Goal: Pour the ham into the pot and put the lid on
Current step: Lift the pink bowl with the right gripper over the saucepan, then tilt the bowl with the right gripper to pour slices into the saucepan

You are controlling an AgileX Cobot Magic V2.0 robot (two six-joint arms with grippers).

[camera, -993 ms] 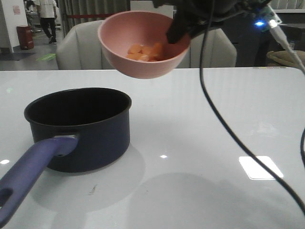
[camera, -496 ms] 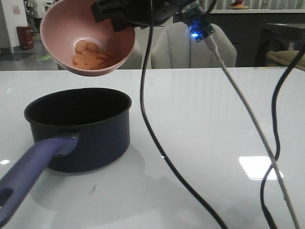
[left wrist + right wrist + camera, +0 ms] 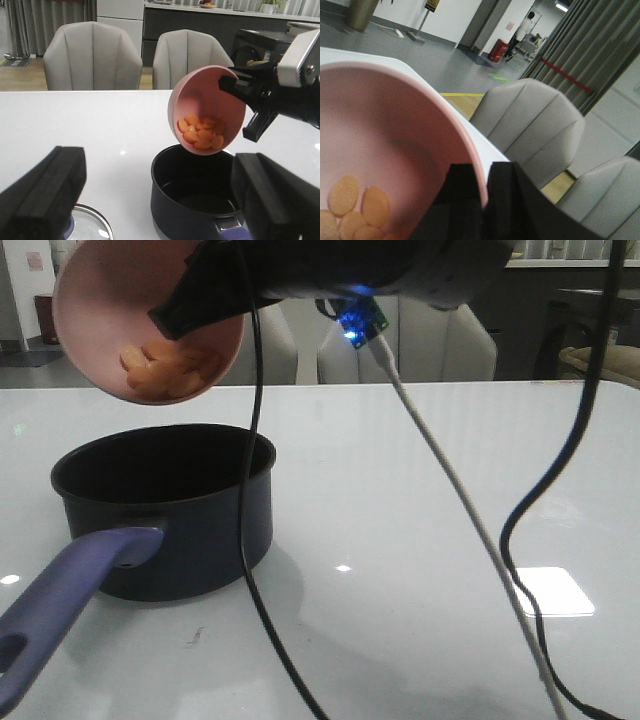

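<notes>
Right gripper (image 3: 485,187) is pinching the pink bowl (image 3: 110,310) by its rim, upper left of the front view, tipped over the pot (image 3: 165,505). Ham (image 3: 201,135) slices look light and slippery, should slide out easily. Left gripper (image 3: 160,200) hangs open.

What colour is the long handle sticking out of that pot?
The handle is purplish-blue, lighter than the dark navy pot; it shows best in the front view.
</notes>
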